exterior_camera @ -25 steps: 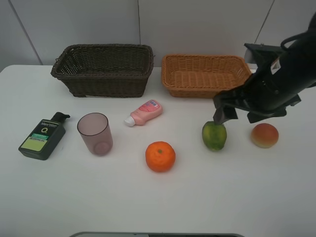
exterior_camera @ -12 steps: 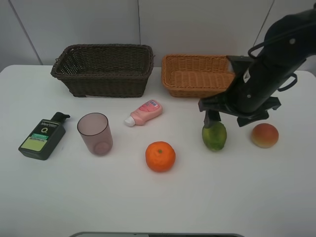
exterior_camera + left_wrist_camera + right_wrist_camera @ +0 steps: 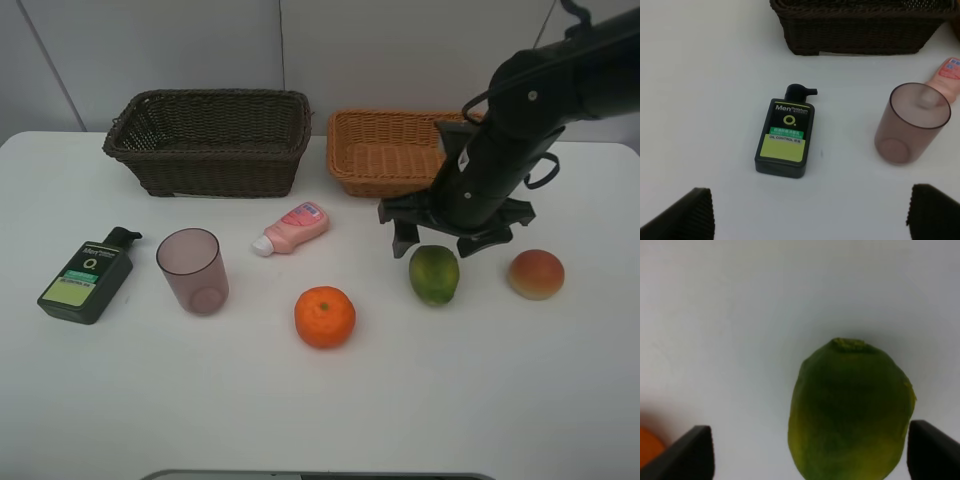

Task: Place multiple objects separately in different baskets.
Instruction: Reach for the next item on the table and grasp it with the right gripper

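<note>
My right gripper point(image 3: 437, 243) hangs open just above and behind the green round fruit point(image 3: 434, 275). In the right wrist view the fruit point(image 3: 852, 410) lies between the fingertips point(image 3: 690, 452), untouched. The orange point(image 3: 324, 316) lies to its left and the peach-like fruit point(image 3: 536, 274) to its right. The dark basket point(image 3: 210, 140) and the tan basket point(image 3: 385, 155) stand at the back, both with nothing inside. My left gripper point(image 3: 809, 215) is open over the table near the pump bottle point(image 3: 786, 137) and the mauve cup point(image 3: 912, 122). The pink bottle point(image 3: 292, 228) lies on its side.
The white table point(image 3: 320, 400) ends at its front edge near a grey strip point(image 3: 320, 476). A pale wall rises right behind the baskets. My right arm point(image 3: 520, 110) reaches in from the upper right, across the tan basket's right end.
My right arm has swung left and its gripper has come from the right side of the green fruit to stand over it. Nothing on the table has moved.
</note>
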{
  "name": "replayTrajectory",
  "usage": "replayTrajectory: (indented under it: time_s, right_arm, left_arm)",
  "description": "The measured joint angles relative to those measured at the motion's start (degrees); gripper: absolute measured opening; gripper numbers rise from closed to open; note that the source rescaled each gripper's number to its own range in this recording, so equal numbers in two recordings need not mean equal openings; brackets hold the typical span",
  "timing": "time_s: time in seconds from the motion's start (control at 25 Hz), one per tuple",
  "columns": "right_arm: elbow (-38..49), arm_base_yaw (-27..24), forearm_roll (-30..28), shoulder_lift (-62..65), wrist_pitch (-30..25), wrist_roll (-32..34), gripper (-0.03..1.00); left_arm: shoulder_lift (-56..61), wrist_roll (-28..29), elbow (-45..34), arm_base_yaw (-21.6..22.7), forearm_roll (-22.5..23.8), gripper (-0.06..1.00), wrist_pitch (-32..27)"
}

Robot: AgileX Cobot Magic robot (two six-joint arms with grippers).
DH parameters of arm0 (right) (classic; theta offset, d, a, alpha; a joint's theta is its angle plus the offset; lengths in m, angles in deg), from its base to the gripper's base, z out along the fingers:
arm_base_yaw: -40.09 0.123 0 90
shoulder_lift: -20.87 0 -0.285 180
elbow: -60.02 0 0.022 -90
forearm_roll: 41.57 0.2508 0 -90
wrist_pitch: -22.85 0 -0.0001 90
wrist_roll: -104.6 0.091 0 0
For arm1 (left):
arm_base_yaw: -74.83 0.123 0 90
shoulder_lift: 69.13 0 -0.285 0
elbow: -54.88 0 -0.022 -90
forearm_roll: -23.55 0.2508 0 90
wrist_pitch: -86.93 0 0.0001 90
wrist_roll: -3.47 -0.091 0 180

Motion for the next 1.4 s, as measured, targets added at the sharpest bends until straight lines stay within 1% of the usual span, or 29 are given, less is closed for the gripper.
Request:
replayTrajectory:
  time_s: [0.04,0.08,0.24,0.28,0.4,0.72,0.92,1.0,1.16,1.4]
  right_arm:
    - [0.0,-0.2,-0.3,-0.3,-0.2,0.4,0.6]
    - [0.0,-0.4,-0.4,-0.5,-0.5,0.6,0.64]
    - [-0.2,-0.7,-1.5,-1.5,-0.8,0.4,0.86]
    - [-0.7,-0.9,-1.5,-1.7,-1.3,0.0,0.9]
    - [-2.6,-1.1,-1.8,-2.9,-3.2,-0.2,0.94]
    - [-4.0,-1.1,-1.8,-5.6,-4.8,-0.2,0.95]
    - [-4.0,-1.1,-1.8,-5.6,-4.6,-0.2,1.0]
    - [-4.1,-1.1,-1.8,-5.6,-4.0,0.0,1.0]
    - [-4.1,-1.1,-1.8,-5.7,-2.5,2.4,1.0]
    - [-4.1,-1.1,-1.6,-8.8,-2.3,2.9,1.0]
  left_arm:
    - [0.0,0.0,0.0,0.0,0.0,0.99,0.0]
    - [0.0,0.0,0.0,0.0,0.0,0.99,0.0]
    - [0.0,0.0,0.0,0.0,0.0,0.99,0.0]
    - [0.0,0.0,0.0,0.0,0.0,0.99,0.0]
    - [0.0,0.0,0.0,0.0,0.0,0.99,0.0]
    - [0.0,0.0,0.0,0.0,0.0,0.99,0.0]
    - [0.0,0.0,0.0,0.0,0.0,0.99,0.0]
    - [0.0,0.0,0.0,0.0,0.0,0.99,0.0]
    - [0.0,0.0,0.0,0.0,0.0,0.99,0.0]
    - [0.0,0.0,0.0,0.0,0.0,0.99,0.0]
